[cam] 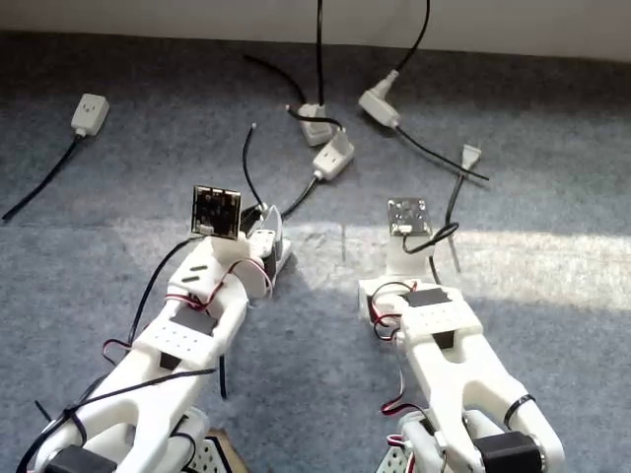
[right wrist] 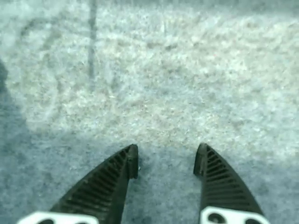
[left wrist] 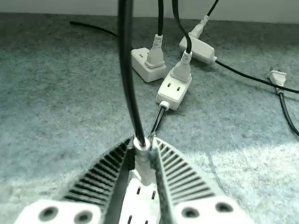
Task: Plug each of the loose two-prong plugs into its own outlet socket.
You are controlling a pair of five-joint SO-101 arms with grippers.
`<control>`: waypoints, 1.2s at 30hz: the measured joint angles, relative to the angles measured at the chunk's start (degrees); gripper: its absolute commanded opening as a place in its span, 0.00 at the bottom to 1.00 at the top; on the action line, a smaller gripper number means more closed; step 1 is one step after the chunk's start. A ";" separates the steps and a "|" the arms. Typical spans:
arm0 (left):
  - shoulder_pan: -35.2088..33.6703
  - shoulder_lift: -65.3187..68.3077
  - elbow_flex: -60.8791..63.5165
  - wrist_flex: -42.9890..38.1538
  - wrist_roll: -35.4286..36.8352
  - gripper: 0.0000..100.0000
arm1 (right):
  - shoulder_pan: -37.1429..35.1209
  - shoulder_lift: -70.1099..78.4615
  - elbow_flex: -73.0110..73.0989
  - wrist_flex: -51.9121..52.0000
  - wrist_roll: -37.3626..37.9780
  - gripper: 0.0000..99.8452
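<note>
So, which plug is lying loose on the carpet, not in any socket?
The small white plug lying alone on the carpet, ahead of the right arm. The others sit in sockets or in the left hand.

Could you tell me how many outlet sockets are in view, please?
5: a lone socket far left, three sockets mid-back, a fifth socket beneath the left gripper. Others may be hidden.

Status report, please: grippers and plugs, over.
Left gripper shut on plug, at socket. Right gripper open above carpet. One loose plug lies apart.
</note>
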 measured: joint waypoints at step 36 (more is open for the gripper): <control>-10.11 0.00 0.35 0.53 5.80 0.01 | -14.95 0.00 0.88 -0.09 7.12 0.21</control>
